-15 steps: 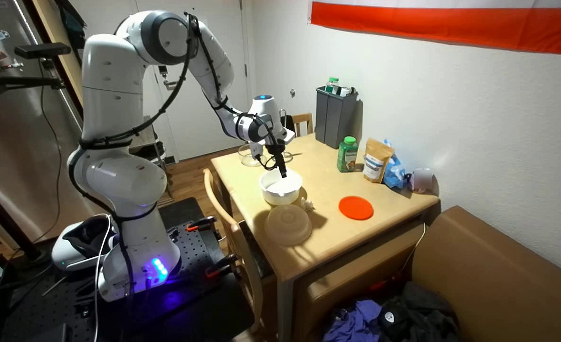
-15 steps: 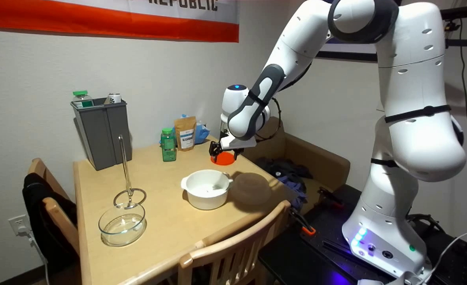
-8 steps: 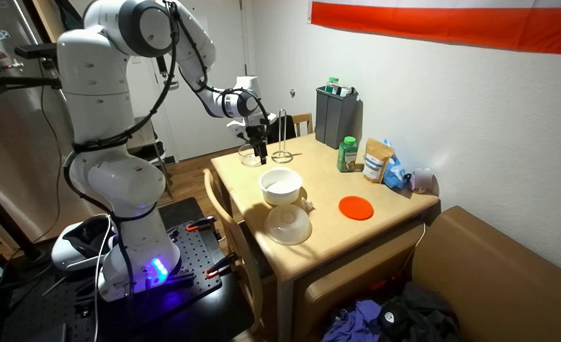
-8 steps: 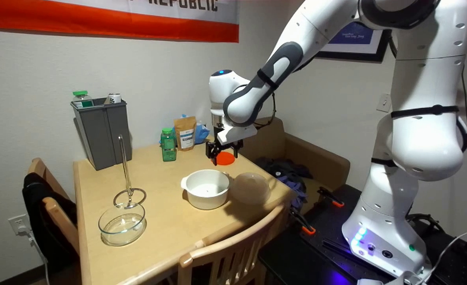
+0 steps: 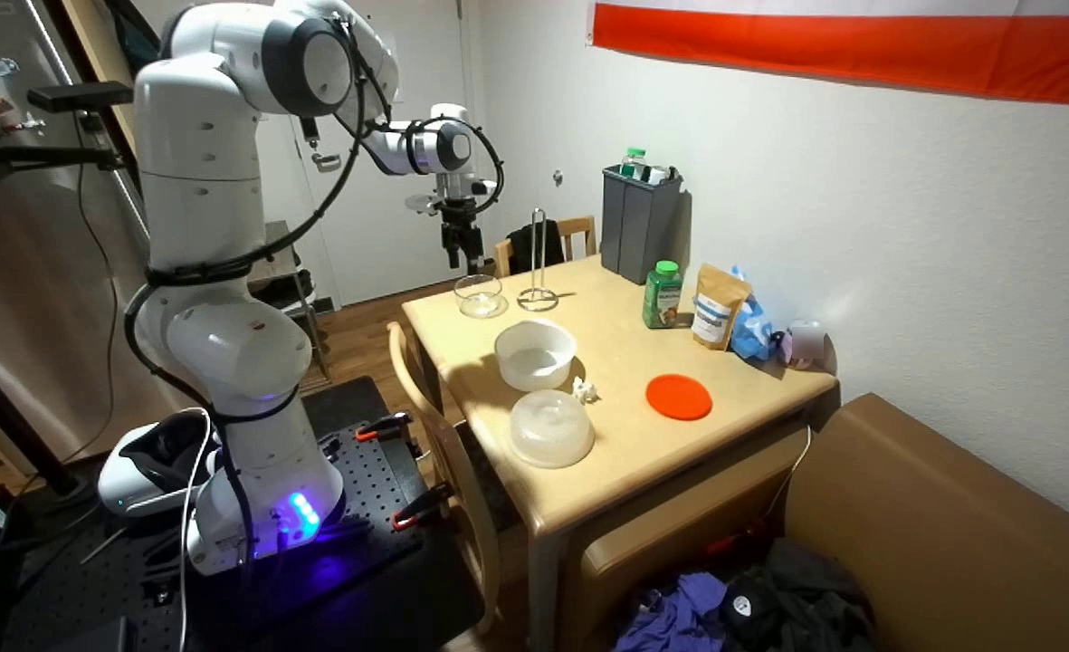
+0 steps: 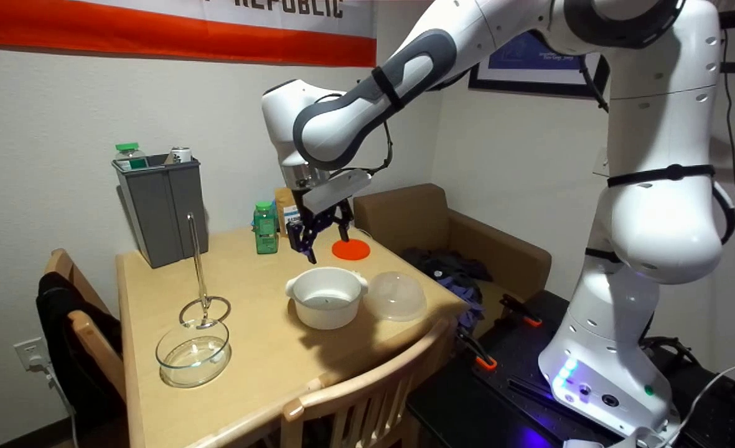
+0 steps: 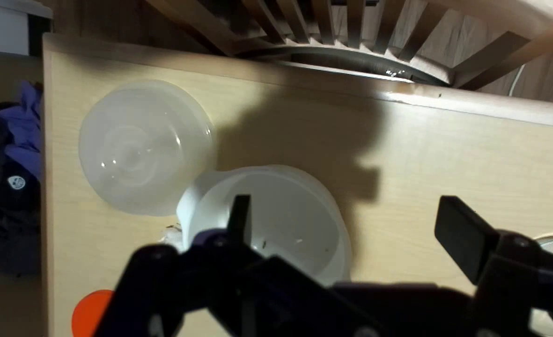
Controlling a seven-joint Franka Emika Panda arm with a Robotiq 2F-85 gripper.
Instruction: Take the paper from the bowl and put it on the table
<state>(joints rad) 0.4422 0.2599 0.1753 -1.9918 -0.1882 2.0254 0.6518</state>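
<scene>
The paper, a small white crumpled scrap (image 5: 585,390), lies on the light wooden table (image 5: 629,457) beside the bowl. In the wrist view the paper (image 7: 171,236) is partly covered by the bowl's edge and my gripper. The round white bowl with small side handles (image 5: 535,369) also shows in an exterior view (image 6: 327,316) and in the wrist view (image 7: 299,206). Only tiny specks show inside it. My gripper (image 6: 328,247) is open and empty, raised above the table. In the wrist view its fingers (image 7: 344,220) are wide apart, one across the bowl and one over table.
A translucent white dome (image 5: 550,430) lies beside the bowl. An orange disc (image 5: 679,397), glass bowl (image 5: 480,296), metal stand (image 5: 538,298), green bottle (image 5: 663,295), brown pouch (image 5: 718,306) and grey bin (image 5: 640,225) stand on the table. A wooden chair (image 6: 367,379) is at its edge.
My gripper has risen from over the white bowl and moved up toward the glass bowl's side, staying open. The paper, bowl and dome have not visibly moved.
</scene>
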